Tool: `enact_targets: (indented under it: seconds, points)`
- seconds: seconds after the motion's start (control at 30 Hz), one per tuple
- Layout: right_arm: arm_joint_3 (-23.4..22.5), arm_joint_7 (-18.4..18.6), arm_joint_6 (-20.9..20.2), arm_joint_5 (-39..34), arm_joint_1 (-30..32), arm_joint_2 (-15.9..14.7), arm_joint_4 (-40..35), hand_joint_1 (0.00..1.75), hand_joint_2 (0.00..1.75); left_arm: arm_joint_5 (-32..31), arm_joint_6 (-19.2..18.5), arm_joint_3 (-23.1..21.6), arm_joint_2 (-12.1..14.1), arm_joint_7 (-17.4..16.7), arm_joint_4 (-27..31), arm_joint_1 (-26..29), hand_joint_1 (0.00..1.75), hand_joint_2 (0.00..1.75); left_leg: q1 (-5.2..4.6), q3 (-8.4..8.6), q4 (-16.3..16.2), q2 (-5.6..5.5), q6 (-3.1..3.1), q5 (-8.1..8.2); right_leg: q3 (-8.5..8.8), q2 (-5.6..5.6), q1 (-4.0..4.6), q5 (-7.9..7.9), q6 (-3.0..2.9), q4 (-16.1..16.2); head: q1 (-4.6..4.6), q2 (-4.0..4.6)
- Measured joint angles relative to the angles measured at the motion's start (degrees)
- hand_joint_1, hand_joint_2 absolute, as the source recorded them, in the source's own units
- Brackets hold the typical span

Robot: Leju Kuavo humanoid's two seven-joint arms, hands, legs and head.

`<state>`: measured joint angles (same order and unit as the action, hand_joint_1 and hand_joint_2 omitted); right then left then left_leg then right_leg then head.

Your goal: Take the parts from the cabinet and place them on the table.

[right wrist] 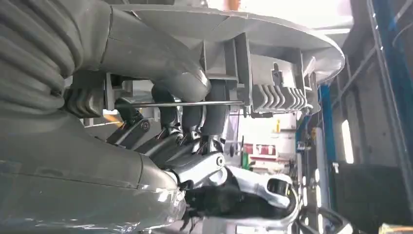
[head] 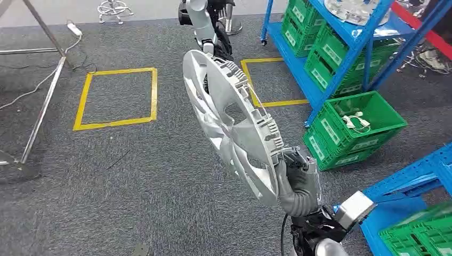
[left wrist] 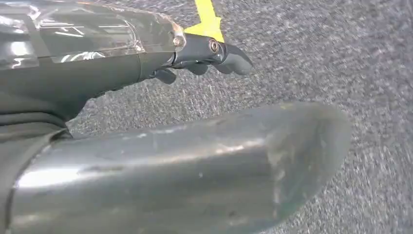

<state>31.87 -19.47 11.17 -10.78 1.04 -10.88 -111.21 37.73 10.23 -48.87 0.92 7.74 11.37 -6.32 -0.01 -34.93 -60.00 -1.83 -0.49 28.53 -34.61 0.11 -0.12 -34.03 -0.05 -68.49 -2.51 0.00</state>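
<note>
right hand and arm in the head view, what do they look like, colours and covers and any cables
The right hand is grey, with a ribbed, bellows-like grey cover at the wrist and darker fingers. Behind it sits a silver-grey box-shaped block, then black parts with a thin black cable looping beside them. The left arm is out of the head view; its hand shows dark fingers under a glossy clear cover.

Head view high, facing down at carpet (head: 160, 176); wrist views close behind each robot hand, left one sharing carpet

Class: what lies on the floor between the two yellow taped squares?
Head view: bare grey carpet between the left square and right square; the held hubcap overlaps it.
</note>
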Motion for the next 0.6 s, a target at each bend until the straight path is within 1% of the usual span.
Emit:
enact_targets:
  seconds: [0.03,0.07,0.1,0.13,0.17,0.2,0.23,0.27,0.3,0.37,0.4,0.43,0.47,0.5,0.53,0.57,0.6]
  points:
    - [0.0,0.0,0.0,-0.2,0.0,0.0,0.0,1.75,1.75,0.0,-0.1,0.0,-0.1,-0.4,0.0,0.0,0.0,0.0,-0.02,0.17,0.0,-0.56,-0.01,-0.01,2.44,0.66,0.32,2.99,-0.59,5.6,-0.15,0.0]
    - [0.0,0.0,-0.1,-0.6,-0.1,0.0,0.0,1.75,1.75,0.0,-0.2,0.0,-0.2,-1.2,0.0,0.0,0.0,0.0,0.09,0.06,0.1,-0.93,0.06,-0.07,3.86,2.2,0.59,3.31,-1.16,8.5,-0.2,0.0]
    - [0.0,-0.1,-0.1,-1.2,0.0,0.0,0.0,1.75,1.75,-0.1,-0.3,0.0,-0.4,-2.1,0.0,-0.1,0.0,0.0,0.03,-0.23,-0.1,-1.48,0.42,-0.31,3.95,2.47,0.61,3.58,-1.39,9.3,0.09,0.0]
    - [0.0,-0.2,0.0,-1.7,-0.1,0.0,0.0,1.75,1.75,-0.1,-0.4,0.0,-0.5,-3.0,0.0,-0.1,0.0,0.0,0.28,-0.56,0.0,-1.62,0.78,-0.56,3.97,2.13,0.81,3.41,-1.47,9.5,-0.35,0.0]
    - [0.0,-0.2,0.1,-2.1,0.0,0.0,0.0,1.75,1.75,-0.2,-0.6,0.0,-0.5,-4.4,0.0,0.1,0.0,0.0,0.45,-0.78,0.1,-2.02,1.12,-0.78,3.92,1.89,0.9,3.33,-1.6,9.6,-0.63,0.0]
    - [0.1,-0.2,0.3,-2.5,0.0,0.0,0.1,1.75,1.75,-0.3,-0.7,0.0,-0.5,-5.7,0.0,0.1,0.0,0.0,0.46,-0.85,0.3,-2.3,1.57,-1.08,4.07,1.65,0.94,3.32,-1.7,10.3,-0.74,0.0]
    - [0.1,-0.4,0.4,-2.7,0.1,0.0,0.1,1.75,1.75,-0.4,-0.7,0.0,-0.5,-7.2,0.0,0.1,0.0,0.0,0.39,-1.02,0.2,-1.62,1.59,-0.75,4.46,0.93,0.34,4.19,-1.89,11.7,-0.68,0.0]
    - [0.1,-0.6,0.5,-3.0,0.2,0.0,0.3,1.75,1.75,-0.5,-0.8,0.0,-0.2,-8.2,0.0,0.1,0.0,0.0,0.13,-1.41,-0.5,1.04,1.78,0.12,4.72,0.56,0.47,4.51,-1.87,12.3,-0.33,0.0]
    - [0.1,-0.9,0.7,-3.1,0.3,0.1,0.4,1.75,1.75,-0.5,-0.9,0.0,-0.1,-8.8,0.0,0.0,0.0,0.0,0.21,-2.63,-3.2,2.03,2.06,2.29,4.71,0.25,0.5,4.69,-2.15,12.5,0.16,0.0]
    - [0.1,-1.2,0.9,-3.6,0.4,0.1,0.8,1.75,1.75,-0.5,-1.2,0.0,0.1,-9.4,0.0,0.0,0.0,0.0,0.55,-6.15,-11.4,1.95,2.64,6.25,4.65,-0.65,0.5,4.7,-2.18,12.4,0.79,0.0]
    - [0.1,-1.4,1.0,-3.8,0.6,0.1,1.0,1.75,1.75,-0.5,-1.2,0.0,0.2,-9.5,0.0,0.0,0.0,0.0,0.67,-7.55,-14.5,1.9,2.95,7.12,4.64,-1.13,0.48,4.66,-2.15,12.4,1.18,0.0]
    - [0.1,-1.5,1.0,-3.9,0.7,0.1,1.3,1.75,1.75,-0.5,-1.2,0.0,0.2,-9.5,0.0,0.1,0.0,0.0,0.78,-7.72,-15.0,1.91,3.16,6.62,4.64,-1.59,0.42,4.62,-2.1,12.3,1.42,0.0]
    - [0.2,-1.6,1.0,-4.1,0.7,0.1,1.6,1.75,1.75,-0.4,-1.1,0.0,0.2,-9.1,0.0,0.1,0.0,0.0,0.92,-6.58,-13.0,1.98,3.39,4.89,4.64,-1.99,0.32,4.53,-1.95,12.2,1.66,0.0]
    - [0.2,-1.8,1.0,-4.0,0.7,0.1,1.7,1.75,1.75,-0.3,-0.9,0.0,0.3,-8.5,0.0,0.1,0.0,0.0,1.06,-4.38,-9.1,2.32,3.59,2.64,4.65,-2.28,0.17,4.33,-1.65,11.9,1.9,0.0]
    - [0.3,-1.9,1.0,-3.6,0.6,0.1,1.8,1.75,1.75,-0.2,-0.8,0.0,0.4,-7.8,0.0,0.0,0.0,0.0,1.15,-1.62,-4.2,3.14,3.72,0.4,4.66,-2.57,0.03,4.06,-1.31,11.5,2.17,0.0]
    - [0.4,-1.9,1.0,-3.3,0.4,0.2,1.8,1.75,1.75,-0.2,-0.7,0.0,0.3,-6.9,0.0,0.0,0.0,0.0,1.08,0.35,-0.2,4.89,3.76,0.22,4.62,-2.88,-0.01,3.63,-0.84,11.0,2.54,0.0]
    - [0.4,-1.9,1.0,-3.0,0.1,0.2,1.8,1.75,1.75,-0.2,-0.7,0.0,0.3,-6.0,0.1,0.0,0.0,0.0,0.61,0.68,0.2,5.52,3.02,0.57,4.33,-2.91,0.36,3.29,-0.39,10.4,3.09,0.0]
